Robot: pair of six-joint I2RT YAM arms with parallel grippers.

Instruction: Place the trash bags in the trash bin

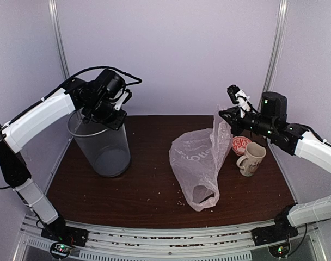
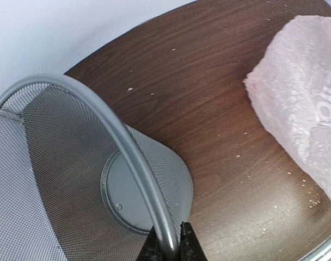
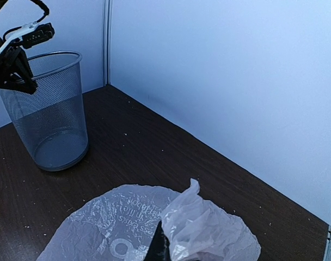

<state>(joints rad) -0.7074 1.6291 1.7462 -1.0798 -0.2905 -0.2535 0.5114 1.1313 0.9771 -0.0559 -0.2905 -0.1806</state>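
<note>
While pinched in right tool (image 1: 224,116), wrinkly pinkish bag (image 1: 201,163); left tool (image 2: 170,246) tight on bin (image 1: 103,149).

Pale walls (image 1: 171,49); dark wooden table (image 1: 154,185)

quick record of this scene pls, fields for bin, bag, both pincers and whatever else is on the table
bin: standing at the left rear of the table, nothing visible inside
bag: on the table right of the bin, one end pulled up, not in the bin
left pincer: shut on the bin rim
right pincer: shut on the raised end of the bag
other: mug right of the bag, small red-patterned dish behind it
</note>
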